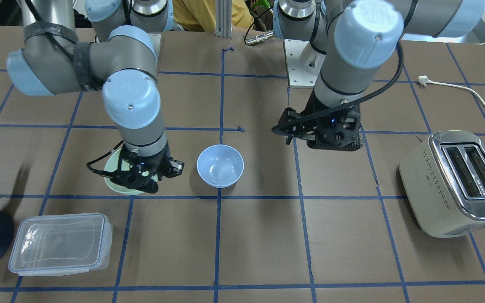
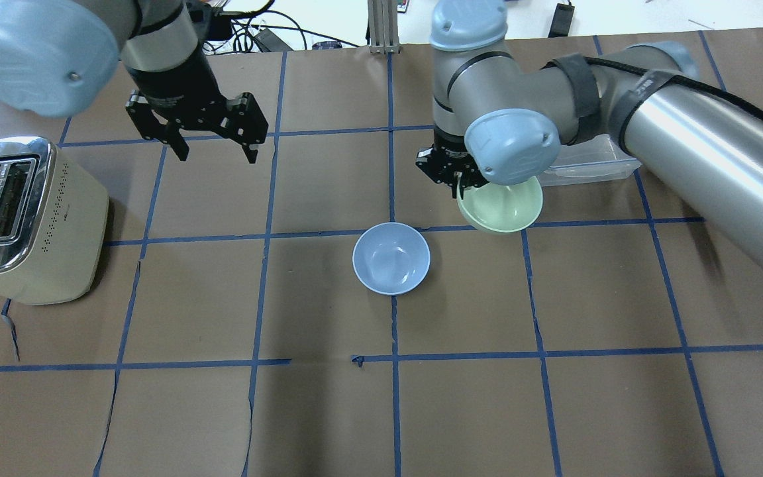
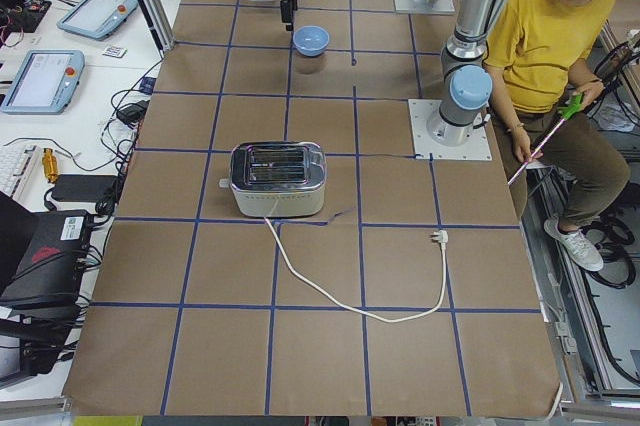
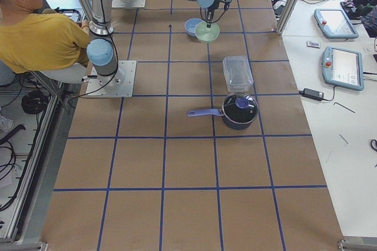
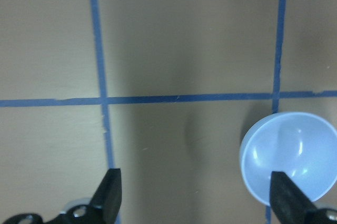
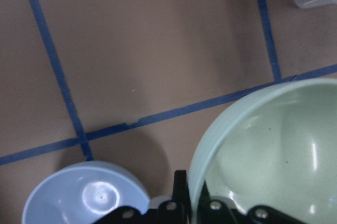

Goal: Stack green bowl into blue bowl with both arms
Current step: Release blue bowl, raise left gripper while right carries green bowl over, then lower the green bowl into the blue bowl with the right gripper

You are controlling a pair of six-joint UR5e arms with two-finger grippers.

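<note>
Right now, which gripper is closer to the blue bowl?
The right gripper, holding the green bowl beside the blue bowl. The left gripper hangs open, off toward the toaster.

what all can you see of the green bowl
The green bowl is small, round, pale mint, smooth and glossy like plastic, plain, empty, opening up. The right hand is shut on its rim, a finger outside the wall. It is beside the blue bowl, apart from it, near a clear container. It is lifted off the table.
</note>
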